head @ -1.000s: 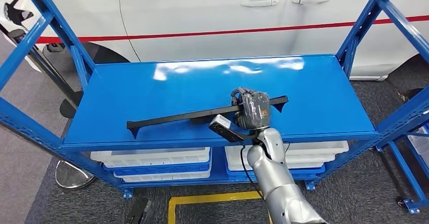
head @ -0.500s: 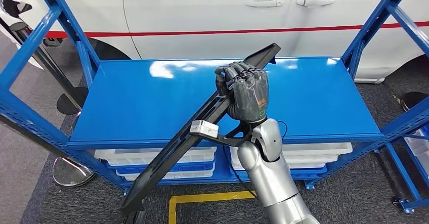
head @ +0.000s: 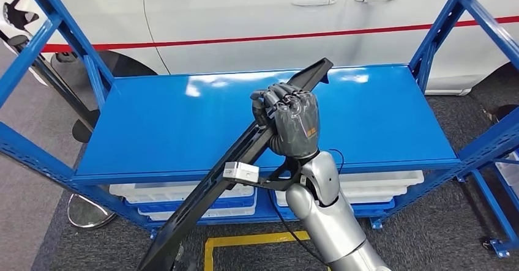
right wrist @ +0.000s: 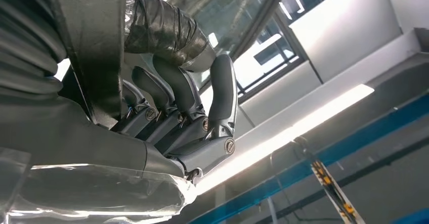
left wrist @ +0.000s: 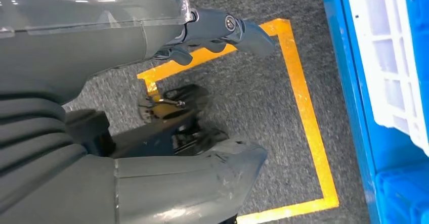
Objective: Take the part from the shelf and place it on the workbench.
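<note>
From the head view I have my right hand (head: 292, 124) raised over the blue shelf (head: 183, 124), its fingers (head: 273, 95) curled tight around the part (head: 245, 152), a long black bar; the grip sits in the bar's upper third, the fingers wrapping over its top face and the palm behind it; the bar runs steeply on a diagonal, its upper end up over the back of the shelf near the white car (head: 257, 14), its lower end dropping past the shelf's front edge toward the floor, close to the yellow floor marking (head: 257, 240); the part is clear of the shelf surface as far as I can see, borne by the hand alone. In the right wrist view the same right hand (right wrist: 167, 118) shows its fingers (right wrist: 222, 97) folded round the dark bar (right wrist: 93, 47), which crosses between them and the thumb side; the fingers lie close together there, pressed on the part. My left hand (left wrist: 152, 107) hangs low over grey carpet beside the yellow floor marking (left wrist: 303, 97) and white bins (left wrist: 394, 57); its fingers (left wrist: 222, 29) reach out apart from the thumb, with nothing between them that I can make out.
</note>
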